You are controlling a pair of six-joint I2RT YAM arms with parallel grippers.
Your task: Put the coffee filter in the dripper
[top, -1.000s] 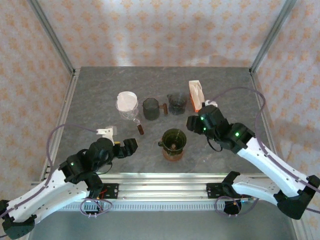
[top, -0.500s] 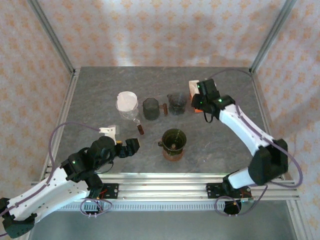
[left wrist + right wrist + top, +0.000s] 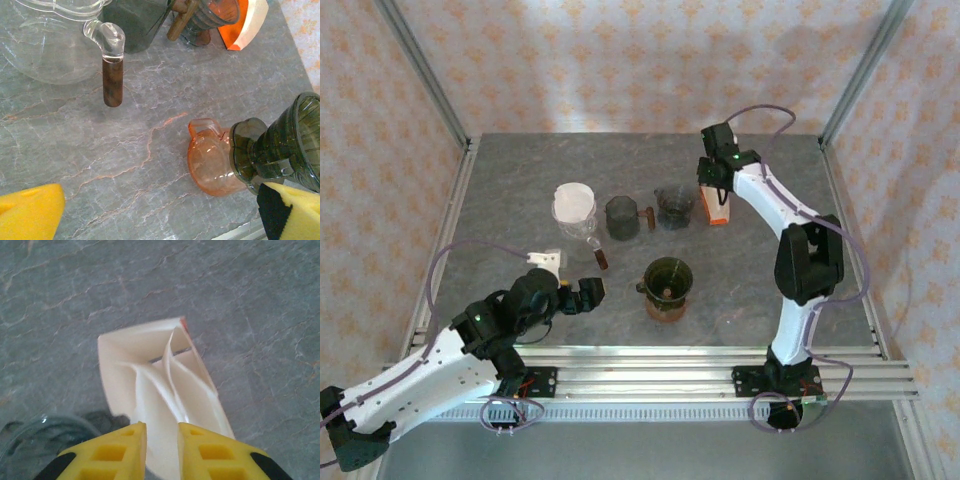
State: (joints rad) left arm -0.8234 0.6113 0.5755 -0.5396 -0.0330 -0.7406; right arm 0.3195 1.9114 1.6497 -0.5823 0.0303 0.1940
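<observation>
Straddling coffee filter (image 3: 165, 385) edge, right gripper (image 3: 162, 440); dripper (image 3: 667, 280) well apart.

A robot test booth in a lab, not a real kitchen. Aluminium frame posts (image 3: 420, 75) hold wallpaper-print backdrop panels (image 3: 640, 60) around a grey stone-look table (image 3: 520, 170). Two cabled white arms (image 3: 430, 365) are bolted to a slotted rail (image 3: 650, 372) at its near edge. A dripper (image 3: 667, 285) stands among glass coffee ware.

Left fingers (image 3: 30, 210) wide, right fingers (image 3: 125, 452) close-set.
</observation>
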